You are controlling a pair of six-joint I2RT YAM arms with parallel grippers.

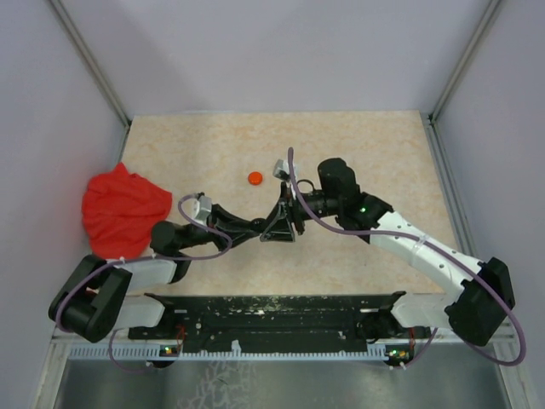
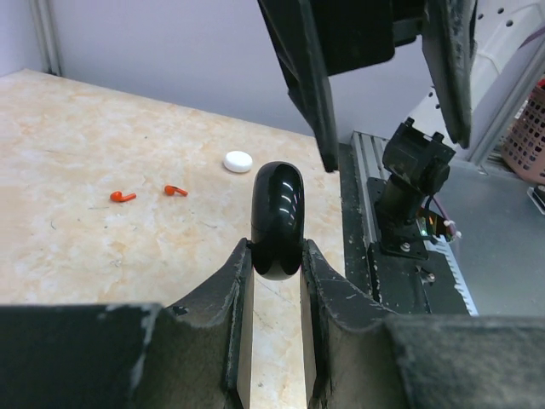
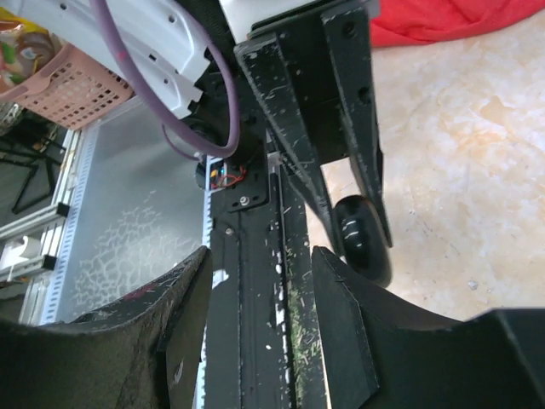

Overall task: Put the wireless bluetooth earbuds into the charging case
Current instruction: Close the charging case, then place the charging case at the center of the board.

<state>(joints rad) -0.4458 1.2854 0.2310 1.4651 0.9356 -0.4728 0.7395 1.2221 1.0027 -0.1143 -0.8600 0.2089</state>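
Observation:
My left gripper [image 2: 277,251] is shut on a glossy black charging case [image 2: 277,217], held on edge above the table; the case looks closed. The case also shows in the right wrist view [image 3: 364,239], between the left fingers [image 3: 341,111]. My right gripper [image 3: 260,256] is open and empty, its fingers [image 2: 302,77] just above and beside the case. In the top view both grippers meet mid-table, left [image 1: 277,228] and right [image 1: 294,209]. Two orange-red earbuds [image 2: 122,197] [image 2: 175,190] lie on the table beyond the case.
A white disc [image 2: 238,161] lies past the earbuds. An orange disc [image 1: 255,177] sits behind the grippers. A red cloth [image 1: 123,209] is bunched at the left edge. A pink basket [image 3: 68,85] stands off the table by the right arm's base.

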